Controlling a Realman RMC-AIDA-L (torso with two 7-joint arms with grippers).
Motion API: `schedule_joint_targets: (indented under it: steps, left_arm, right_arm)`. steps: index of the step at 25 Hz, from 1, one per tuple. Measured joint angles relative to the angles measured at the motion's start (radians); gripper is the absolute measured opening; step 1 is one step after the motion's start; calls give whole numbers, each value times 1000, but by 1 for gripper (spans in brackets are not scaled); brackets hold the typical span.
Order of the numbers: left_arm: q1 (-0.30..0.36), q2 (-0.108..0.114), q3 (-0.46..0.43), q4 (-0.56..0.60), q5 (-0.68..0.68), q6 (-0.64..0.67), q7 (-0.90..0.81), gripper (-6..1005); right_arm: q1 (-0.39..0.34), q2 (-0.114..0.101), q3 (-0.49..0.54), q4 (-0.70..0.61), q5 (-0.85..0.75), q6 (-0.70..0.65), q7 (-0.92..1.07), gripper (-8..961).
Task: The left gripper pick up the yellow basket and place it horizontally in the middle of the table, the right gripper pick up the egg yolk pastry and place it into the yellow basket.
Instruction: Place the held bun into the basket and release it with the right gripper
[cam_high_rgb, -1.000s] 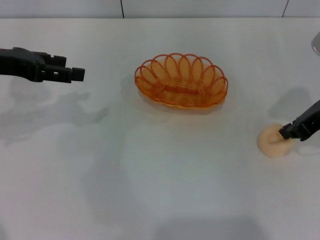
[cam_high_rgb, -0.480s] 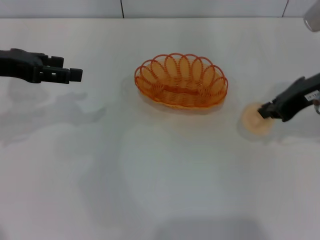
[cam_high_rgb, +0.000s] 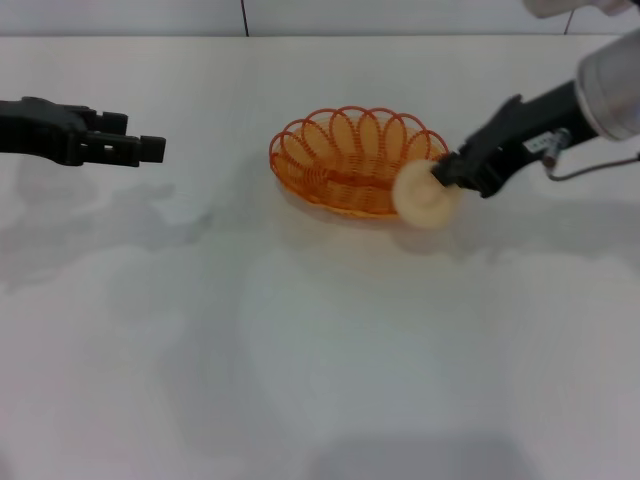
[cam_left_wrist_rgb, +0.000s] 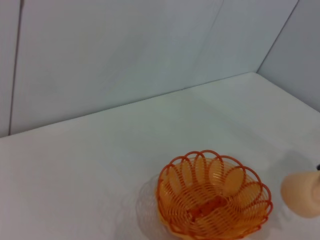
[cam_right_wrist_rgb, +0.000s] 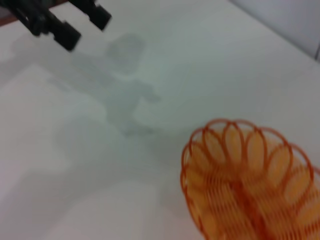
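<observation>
Clamped on the pastry (cam_high_rgb: 426, 195), the right gripper (cam_high_rgb: 447, 175) holds it at the right-hand rim of the basket (cam_high_rgb: 350, 165) in the head view, right of centre in the upper half. My reading is that the carry is under way and the basket step is not yet done; next comes a short shift leftward over the basket's hollow, then release. Wire loops of the rim stand just beside the pastry, so it should clear them. At the upper left, the left gripper (cam_high_rgb: 148, 149) hangs well apart; its jaws are parted. Bare table (cam_high_rgb: 320, 360) lies open all round.
</observation>
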Motion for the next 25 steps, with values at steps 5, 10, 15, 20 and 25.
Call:
schedule_joint_targets:
  steps: [5, 10, 15, 20, 25]
  left_arm:
    - [-1, -6, 0, 0, 0, 0, 6, 818]
    - [-2, -10, 0, 0, 0, -1, 10, 818]
    - [-3, -16, 0, 0, 0, -3, 10, 818]
    - [-4, -20, 0, 0, 0, -4, 10, 818]
    - [-3, -23, 0, 0, 0, -5, 9, 818]
  right_arm:
    - [22, 1, -64, 25, 6, 114, -15, 17]
    - [39, 2, -131, 73, 15, 233, -28, 17]
    - [64, 2, -182, 132, 18, 328, -31, 18]
    - [80, 2, -214, 181, 22, 401, -32, 18]
    - [101, 2, -219, 215, 22, 415, -33, 18]
